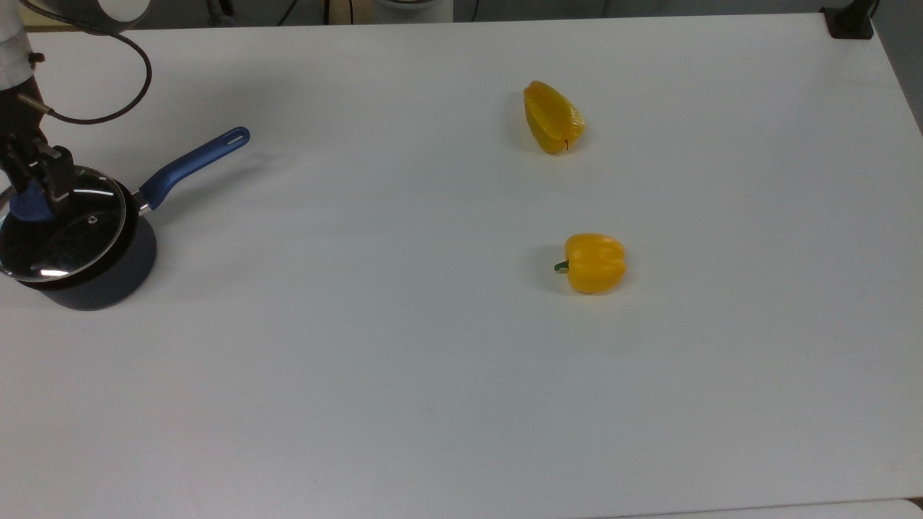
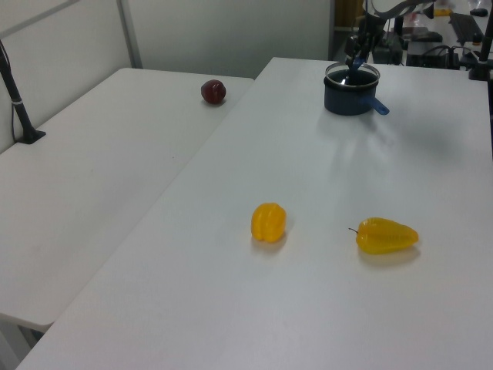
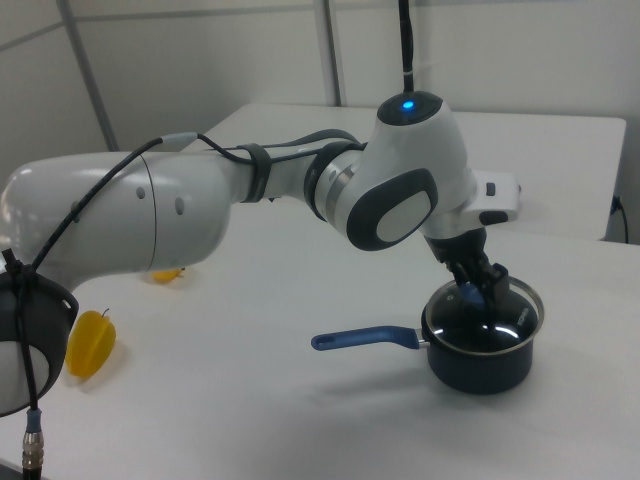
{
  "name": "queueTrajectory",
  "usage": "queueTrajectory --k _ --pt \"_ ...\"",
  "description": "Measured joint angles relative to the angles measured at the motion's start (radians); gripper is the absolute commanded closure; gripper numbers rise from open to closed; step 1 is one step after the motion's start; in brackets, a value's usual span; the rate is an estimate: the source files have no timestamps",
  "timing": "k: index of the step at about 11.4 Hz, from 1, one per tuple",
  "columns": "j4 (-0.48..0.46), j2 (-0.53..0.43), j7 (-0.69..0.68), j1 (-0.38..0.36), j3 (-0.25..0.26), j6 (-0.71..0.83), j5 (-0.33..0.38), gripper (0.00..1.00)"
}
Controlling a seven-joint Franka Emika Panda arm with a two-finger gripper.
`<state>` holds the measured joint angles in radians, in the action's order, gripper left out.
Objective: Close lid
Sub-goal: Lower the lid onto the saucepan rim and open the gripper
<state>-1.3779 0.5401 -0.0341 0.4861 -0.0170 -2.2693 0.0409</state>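
Observation:
A dark blue saucepan (image 1: 101, 270) with a long blue handle (image 1: 195, 161) stands at the top view's left edge. The round glass lid (image 1: 68, 234) with its thin metal rim lies over the pan's mouth, about level with the rim. My gripper (image 1: 32, 189) comes down from above and is shut on the lid's blue knob (image 1: 27, 207). In the right view the gripper (image 3: 482, 287) holds the lid (image 3: 490, 318) on the saucepan (image 3: 480, 362); whether the lid is fully seated is unclear. The left view has the saucepan (image 2: 350, 97) at the far end of the table.
Two yellow peppers lie on the white table: a long one (image 1: 551, 117) and a rounder one (image 1: 593, 262), both far from the pan. A dark red fruit (image 2: 213, 92) sits on the neighbouring table. A black clamp (image 1: 849, 21) is at the far corner.

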Motion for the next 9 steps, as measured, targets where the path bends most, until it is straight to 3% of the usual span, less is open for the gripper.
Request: queueTrajectory --k 8,9 --pt "-0.005 0.009 -0.003 -0.004 -0.006 0.000 0.000 0.56" --pt "-0.006 0.011 -0.003 -0.004 -0.006 0.000 0.000 0.46"
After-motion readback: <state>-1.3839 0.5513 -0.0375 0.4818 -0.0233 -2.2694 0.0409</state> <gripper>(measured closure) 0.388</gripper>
